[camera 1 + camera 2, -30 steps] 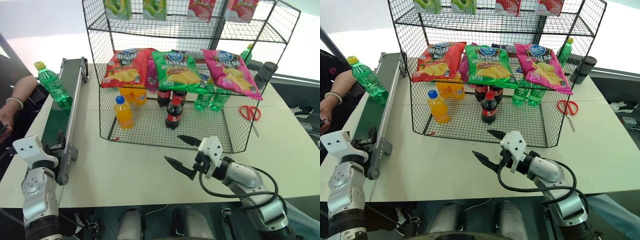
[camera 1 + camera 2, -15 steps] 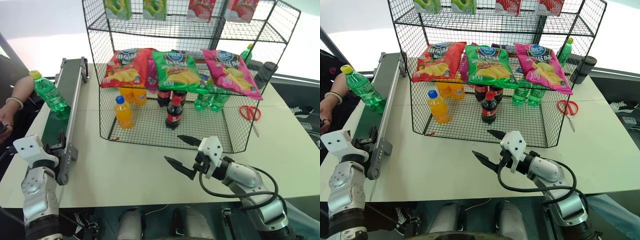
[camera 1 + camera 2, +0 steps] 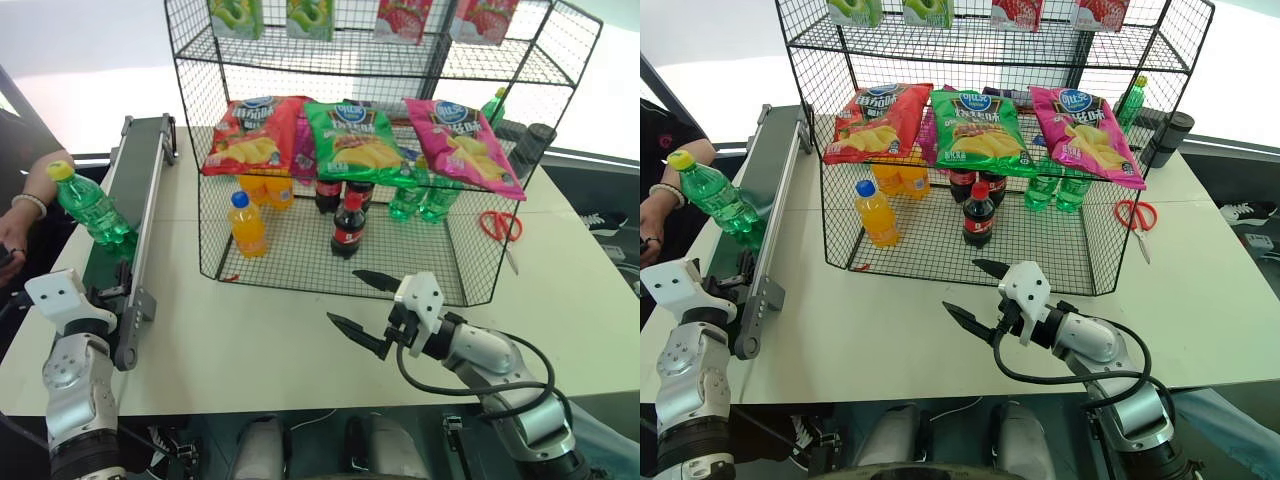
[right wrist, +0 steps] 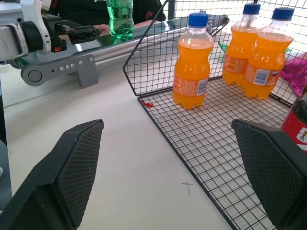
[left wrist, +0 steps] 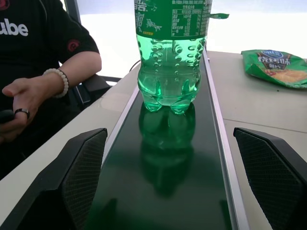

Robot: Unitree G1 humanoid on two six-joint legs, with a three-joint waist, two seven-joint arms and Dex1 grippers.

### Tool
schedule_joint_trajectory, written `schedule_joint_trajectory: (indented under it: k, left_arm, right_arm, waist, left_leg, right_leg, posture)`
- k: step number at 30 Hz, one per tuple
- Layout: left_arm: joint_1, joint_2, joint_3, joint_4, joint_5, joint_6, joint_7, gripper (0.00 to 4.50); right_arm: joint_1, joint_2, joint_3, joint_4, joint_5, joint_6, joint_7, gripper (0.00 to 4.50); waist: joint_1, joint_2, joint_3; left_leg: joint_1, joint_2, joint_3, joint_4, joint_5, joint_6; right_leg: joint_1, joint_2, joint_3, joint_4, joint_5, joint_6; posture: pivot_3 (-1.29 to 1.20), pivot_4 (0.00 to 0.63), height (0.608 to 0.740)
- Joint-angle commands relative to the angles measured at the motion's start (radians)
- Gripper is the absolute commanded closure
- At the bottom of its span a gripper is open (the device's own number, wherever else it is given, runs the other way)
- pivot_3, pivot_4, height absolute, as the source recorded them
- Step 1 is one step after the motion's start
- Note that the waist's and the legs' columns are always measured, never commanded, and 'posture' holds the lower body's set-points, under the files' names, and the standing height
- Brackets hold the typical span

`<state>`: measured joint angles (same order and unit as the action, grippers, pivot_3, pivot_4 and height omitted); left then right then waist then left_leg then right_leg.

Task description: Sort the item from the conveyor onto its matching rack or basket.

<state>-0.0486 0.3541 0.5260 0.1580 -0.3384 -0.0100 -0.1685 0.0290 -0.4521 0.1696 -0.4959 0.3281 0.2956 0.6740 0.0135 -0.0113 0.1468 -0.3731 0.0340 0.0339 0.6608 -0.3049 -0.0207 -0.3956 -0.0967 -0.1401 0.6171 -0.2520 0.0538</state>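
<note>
The green soda bottle [image 3: 88,203] with its yellow cap stands upright on the dark green conveyor belt [image 3: 120,215], near the belt's front end and along the table's left edge. In the left wrist view the bottle [image 5: 171,57] sits on the belt straight ahead of the left gripper [image 5: 180,191], whose two black fingers are spread wide on either side of the belt with nothing between them; the bottle's green label carries fine white print too small to read. A person's hand [image 5: 26,98] with a bead bracelet rests just beside the conveyor, and the dark shirt shows white letters "ube".

The right gripper [image 3: 365,305] hovers released over the bare white table [image 3: 260,340] in front of the black wire rack [image 3: 450,255], its fingers apart and grasping nothing. On the rack's bottom tier stand orange-drink bottles with blue caps [image 4: 192,62], dark cola bottles with red caps [image 3: 347,222] and further green bottles [image 3: 420,200] toward the right. Across the tier above lie three chip bags: red [image 3: 248,135], green [image 3: 355,138] and pink [image 3: 462,142], each with a blue round logo whose writing cannot be made out. Green and red packets [image 3: 310,18] stand along the top tier. Red-handled scissors [image 3: 500,228] lie on the table near its right edge, just beside the rack.
</note>
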Motion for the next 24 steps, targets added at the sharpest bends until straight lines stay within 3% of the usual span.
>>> schedule_joint_trajectory:
  k: [1, 24]
  left_arm:
    - [-0.012, 0.016, 0.019, -0.01, -0.006, -0.026, 0.001, 0.0]
    - [-0.029, 0.032, 0.027, 0.015, 0.017, -0.057, 0.044, 0.0]
  right_arm:
    - [-0.012, 0.005, -0.002, -0.038, 0.009, -0.006, -0.002, 0.05]
    - [-0.017, 0.006, -0.006, -0.018, 0.014, -0.01, 0.007, 0.05]
  waist:
    - [0.0, 0.0, 0.0]
    - [0.0, 0.0, 0.0]
  left_leg:
    - [0.0, 0.0, 0.0, 0.0, 0.0, 0.0]
    - [0.0, 0.0, 0.0, -0.001, 0.0, 0.0]
  right_leg:
    - [0.0, 0.0, 0.0, 0.0, 0.0, 0.0]
    - [0.0, 0.0, 0.0, -0.001, 0.0, 0.0]
  posture:
    - [0.0, 0.15, 0.735]
    - [0.0, 0.15, 0.735]
